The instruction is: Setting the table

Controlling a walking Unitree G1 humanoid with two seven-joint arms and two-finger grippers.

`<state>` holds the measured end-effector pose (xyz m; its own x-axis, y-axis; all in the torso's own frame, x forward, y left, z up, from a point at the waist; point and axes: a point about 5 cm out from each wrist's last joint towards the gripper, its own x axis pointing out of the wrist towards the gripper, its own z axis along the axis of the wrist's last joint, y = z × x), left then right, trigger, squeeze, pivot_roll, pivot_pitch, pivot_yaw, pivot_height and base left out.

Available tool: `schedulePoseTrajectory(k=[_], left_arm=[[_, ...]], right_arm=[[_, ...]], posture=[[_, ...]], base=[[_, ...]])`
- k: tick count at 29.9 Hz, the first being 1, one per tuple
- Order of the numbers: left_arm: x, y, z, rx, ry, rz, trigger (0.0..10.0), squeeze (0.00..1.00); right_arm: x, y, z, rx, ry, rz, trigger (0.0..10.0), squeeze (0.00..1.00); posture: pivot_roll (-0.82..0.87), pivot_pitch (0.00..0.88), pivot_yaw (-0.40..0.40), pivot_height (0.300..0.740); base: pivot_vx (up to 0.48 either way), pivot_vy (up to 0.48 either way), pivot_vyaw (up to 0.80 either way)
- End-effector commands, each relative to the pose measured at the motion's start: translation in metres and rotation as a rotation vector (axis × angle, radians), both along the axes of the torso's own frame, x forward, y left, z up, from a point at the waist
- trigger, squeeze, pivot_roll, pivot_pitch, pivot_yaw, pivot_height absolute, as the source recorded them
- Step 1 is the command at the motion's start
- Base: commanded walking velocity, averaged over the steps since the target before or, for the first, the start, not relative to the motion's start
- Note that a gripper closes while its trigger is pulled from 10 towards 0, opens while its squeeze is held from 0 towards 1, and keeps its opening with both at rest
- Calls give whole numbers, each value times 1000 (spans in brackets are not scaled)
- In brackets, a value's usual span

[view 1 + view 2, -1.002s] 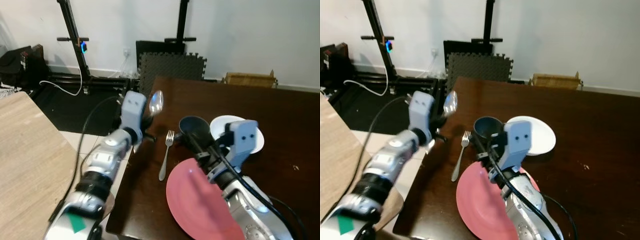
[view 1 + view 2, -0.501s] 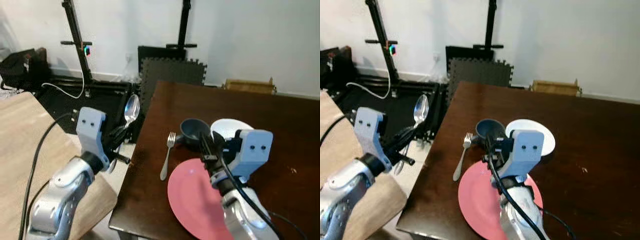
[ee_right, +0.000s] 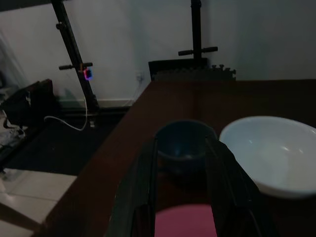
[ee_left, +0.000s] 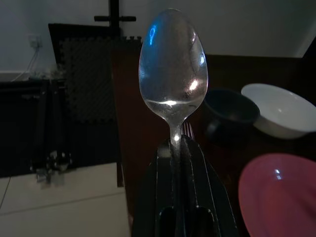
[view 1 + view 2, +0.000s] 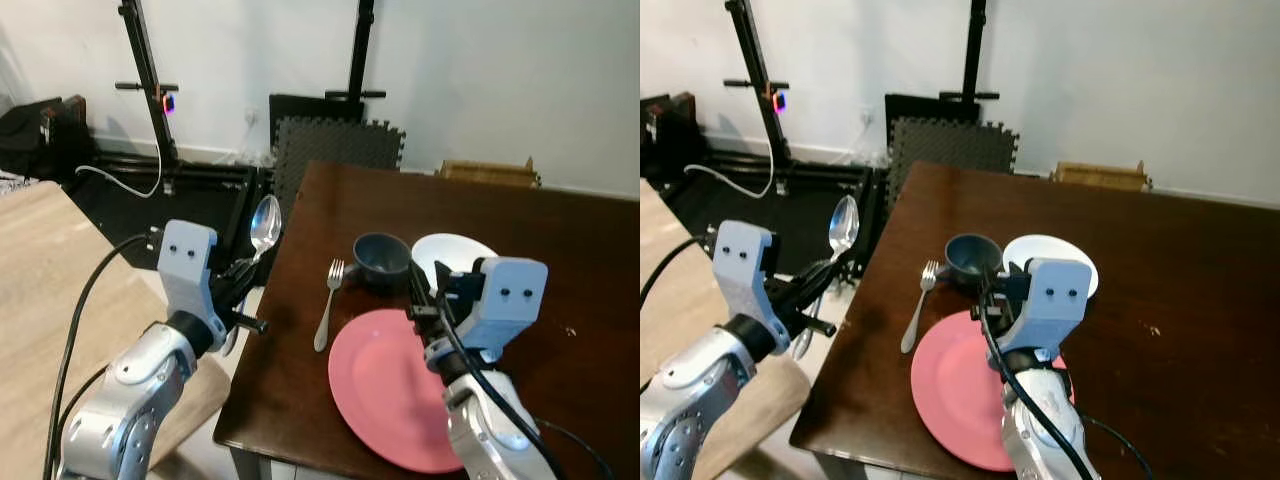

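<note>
— Well, why is the spoon (image 5: 265,222) off the worktop (image 5: 560,250)?
— My left pincer (image 5: 240,272) pinches its handle beside the edge, bowl up, ready to lay by the fork (image 5: 327,301).
— And the right pincer (image 3: 181,163)?
— Spread, empty, over the pink plate (image 3: 183,220), facing the dark bowl (image 3: 185,144).

On the table (image 5: 560,240), the fork (image 5: 327,303) lies left of the plate (image 5: 385,390), two bowls (image 5: 382,256) seemingly touching behind.

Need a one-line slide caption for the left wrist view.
Left gripper shut on a shiny metal spoon, bowl up, with dark blue bowl, white bowl and pink plate beyond.
</note>
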<state>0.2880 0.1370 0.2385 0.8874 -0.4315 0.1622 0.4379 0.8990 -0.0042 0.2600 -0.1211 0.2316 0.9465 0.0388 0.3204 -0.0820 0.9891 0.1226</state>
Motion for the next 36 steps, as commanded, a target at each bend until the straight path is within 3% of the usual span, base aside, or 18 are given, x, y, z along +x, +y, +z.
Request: schedulePoseTrajectory(k=[1, 24, 36], left_arm=[[-3, -2, -2, 3, 7, -8, 10000, 0], [-3, -6, -1, 9, 21, -8, 10000, 0], [-2, -5, 1, -35, 36, 16, 10000, 0]], right_arm=[[0, -3, -5, -1, 14, -19, 10000, 0], [2, -5, -8, -8, 22, -28, 10000, 0], [2, -3, -11, -6, 25, -13, 10000, 0]], posture=[[57, 80, 23, 740], [51, 80, 27, 740], [50, 80, 29, 740]], base=[[-480, 0, 0], [-459, 0, 0], [0, 0, 0]])
